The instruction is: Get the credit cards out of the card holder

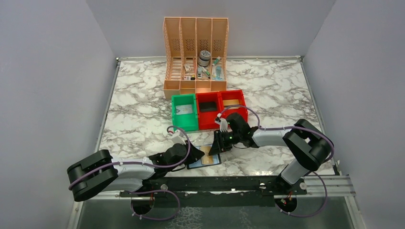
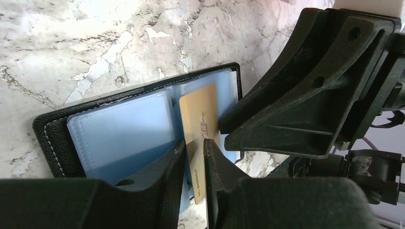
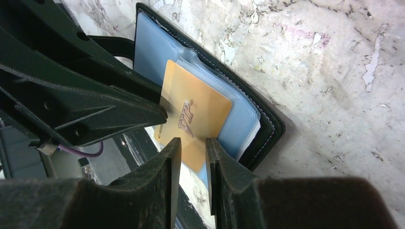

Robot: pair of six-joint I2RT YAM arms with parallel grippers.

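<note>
The tan card (image 3: 196, 112) sticking out of the card holder (image 3: 267, 125) carries the slanted letters "VIP" in darker print across its middle, plain to read in the right wrist view. A line of small characters runs along one edge of the same card, seemingly starting with "NO" and followed by digits. It is too small and blurred in both wrist views to read with certainty.
</note>
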